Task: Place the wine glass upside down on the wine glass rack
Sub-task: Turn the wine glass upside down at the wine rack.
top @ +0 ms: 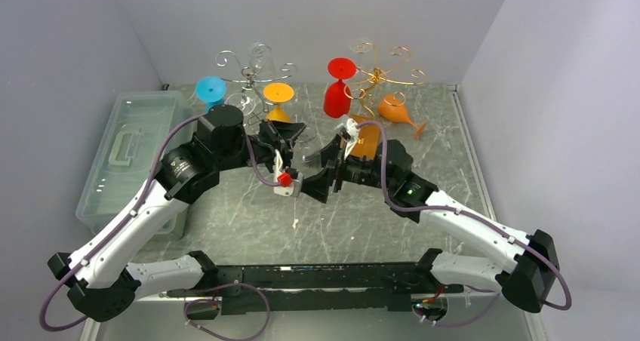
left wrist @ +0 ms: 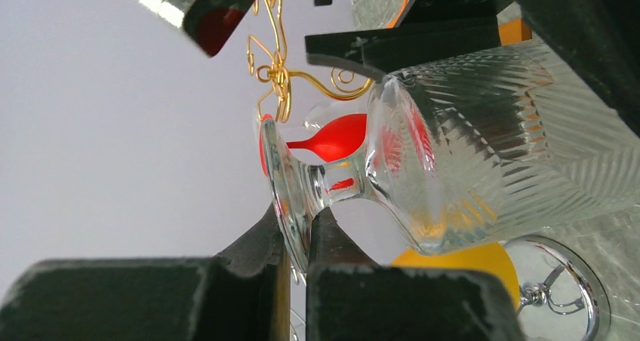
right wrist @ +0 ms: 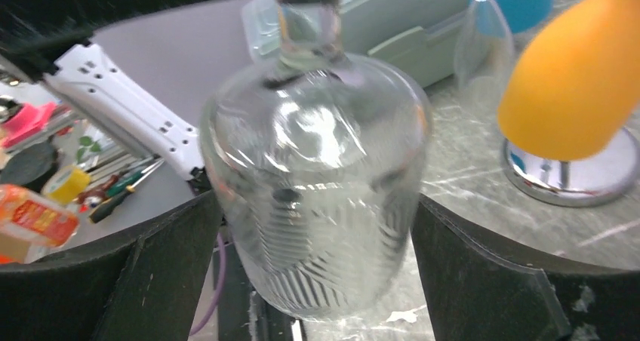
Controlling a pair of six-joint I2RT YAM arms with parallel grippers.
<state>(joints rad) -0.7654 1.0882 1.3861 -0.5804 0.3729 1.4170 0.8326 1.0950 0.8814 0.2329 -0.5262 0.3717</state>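
Note:
A clear ribbed wine glass [top: 306,151] hangs in the air upside down between my two grippers, above the middle of the table. My left gripper [left wrist: 298,235] is shut on the rim of its round foot [left wrist: 281,182]; the gripper also shows in the top view [top: 296,139]. My right gripper [right wrist: 317,265] straddles the bowl [right wrist: 317,175], with a finger against each side, and also shows in the top view [top: 324,164]. A silver wire rack [top: 253,73] stands at the back left and a gold wire rack [top: 381,73] at the back right.
Blue [top: 210,90] and yellow [top: 278,93] glasses hang on the silver rack. A red glass [top: 338,92] hangs on the gold rack. An orange glass [top: 398,113] lies beside it. A clear lidded bin [top: 132,152] sits at the left. The side walls stand close.

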